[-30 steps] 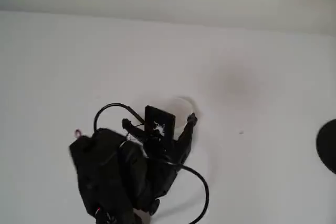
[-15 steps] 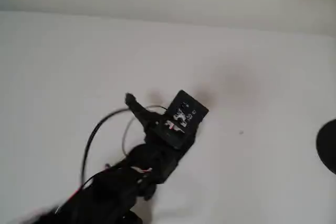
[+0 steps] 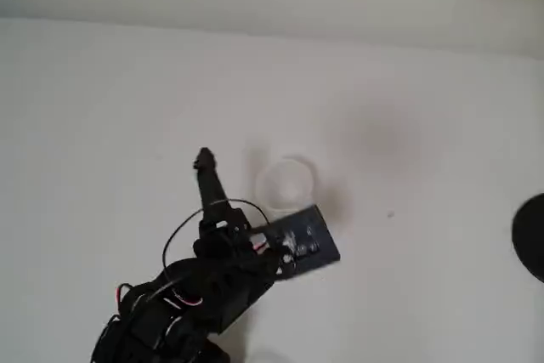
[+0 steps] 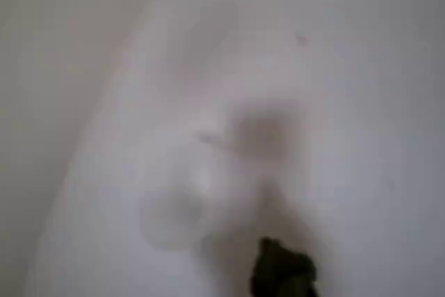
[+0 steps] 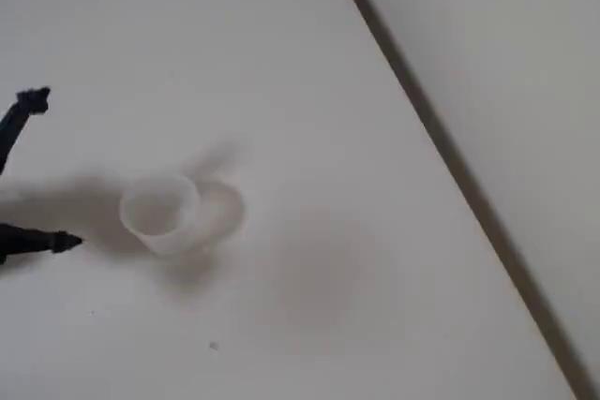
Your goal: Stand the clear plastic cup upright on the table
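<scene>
The black hand (image 3: 246, 201) is wide open and holds nothing. In the overhead view one finger (image 3: 206, 167) points up the picture, and the other side sits low by a flat black block. The clear plastic cup (image 3: 286, 181) stands upright on the white worktop (image 3: 102, 99), rim up, just beside the hand and not touching it. In the fixed view the cup (image 5: 161, 211) sits just past the two fingertips (image 5: 36, 100).

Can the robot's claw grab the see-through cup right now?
Probably yes. The claw is open, the clear plastic cup stands just beyond its fingertips, and nothing on the table lies between them.
</scene>
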Action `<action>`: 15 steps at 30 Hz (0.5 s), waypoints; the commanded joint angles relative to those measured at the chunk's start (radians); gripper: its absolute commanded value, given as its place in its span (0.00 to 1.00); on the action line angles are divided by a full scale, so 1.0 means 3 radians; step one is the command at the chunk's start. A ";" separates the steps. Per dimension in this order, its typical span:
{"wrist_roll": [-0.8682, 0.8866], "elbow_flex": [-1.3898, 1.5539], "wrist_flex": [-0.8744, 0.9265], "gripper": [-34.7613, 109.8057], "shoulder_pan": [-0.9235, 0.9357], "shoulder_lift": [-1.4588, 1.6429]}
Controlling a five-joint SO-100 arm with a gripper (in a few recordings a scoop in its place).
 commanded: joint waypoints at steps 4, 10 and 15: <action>0.1150 -0.0844 0.1038 0.45 -0.0102 0.0056; 0.1171 -0.0562 0.1186 0.24 0.0118 0.0056; 0.1191 0.0092 0.1074 0.24 0.0286 0.0056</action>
